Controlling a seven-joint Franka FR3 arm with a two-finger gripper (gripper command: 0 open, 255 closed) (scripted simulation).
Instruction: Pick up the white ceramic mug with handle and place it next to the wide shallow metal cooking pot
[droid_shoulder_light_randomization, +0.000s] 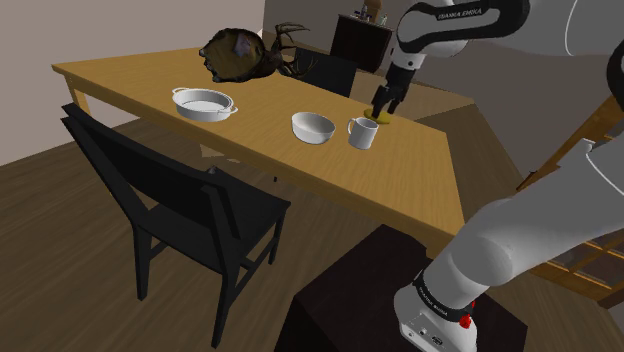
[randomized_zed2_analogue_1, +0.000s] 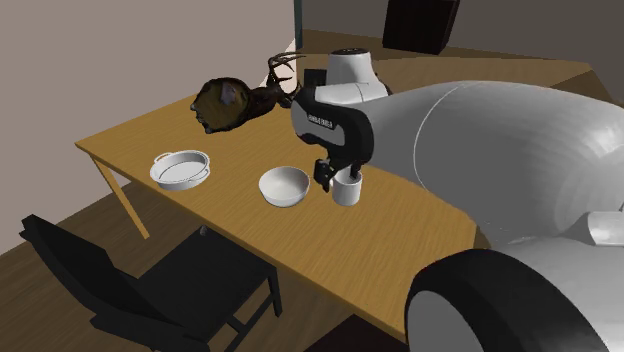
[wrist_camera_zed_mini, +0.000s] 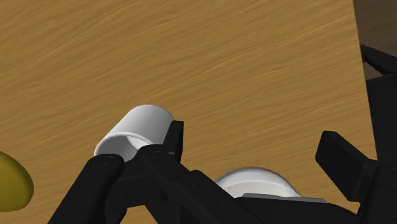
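Note:
A white mug (droid_shoulder_light_randomization: 362, 132) stands upright on the wooden table (droid_shoulder_light_randomization: 420, 170), just right of a white bowl in the shoulder view. The wide shallow pot (droid_shoulder_light_randomization: 203, 103) with two small handles sits further left on the same table, and shows in the second exterior view too (randomized_zed2_analogue_1: 180, 168). My black gripper (droid_shoulder_light_randomization: 385, 102) hovers just above and behind the mug (randomized_zed2_analogue_1: 346, 190). In the wrist view the gripper (wrist_camera_zed_mini: 254, 143) is open. The mug (wrist_camera_zed_mini: 137, 130) lies outside one finger (wrist_camera_zed_mini: 175, 137), not between the two, and nothing is held.
The white bowl (droid_shoulder_light_randomization: 312, 126) stands between mug and pot. A yellow thing (droid_shoulder_light_randomization: 385, 120) lies by the gripper. A dark antlered head (droid_shoulder_light_randomization: 240, 52) rests at the table's far end. A black chair (droid_shoulder_light_randomization: 180, 200) stands at the near side, and my stand (droid_shoulder_light_randomization: 400, 300) is at lower right.

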